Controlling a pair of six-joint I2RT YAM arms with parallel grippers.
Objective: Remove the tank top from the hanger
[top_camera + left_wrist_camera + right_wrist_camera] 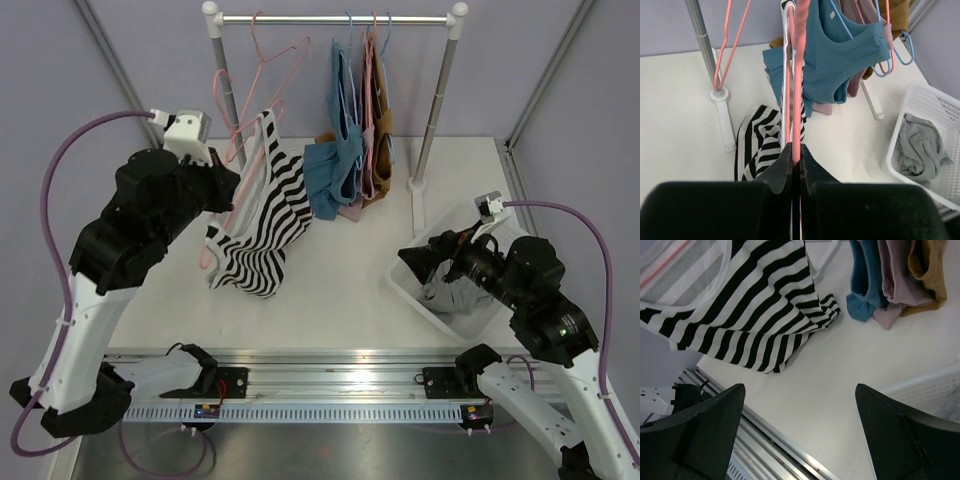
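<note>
A black-and-white striped tank top hangs on a pink hanger, its hem hanging above the white table. My left gripper is shut on the pink hanger's wire, holding it off the rail with the top draped below. My right gripper is open and empty, apart from the top, which shows in its view at upper left.
A rail carries an empty pink hanger and blue, pink and mustard tank tops. A white basket with a grey garment stands at right. Rail posts stand on the table.
</note>
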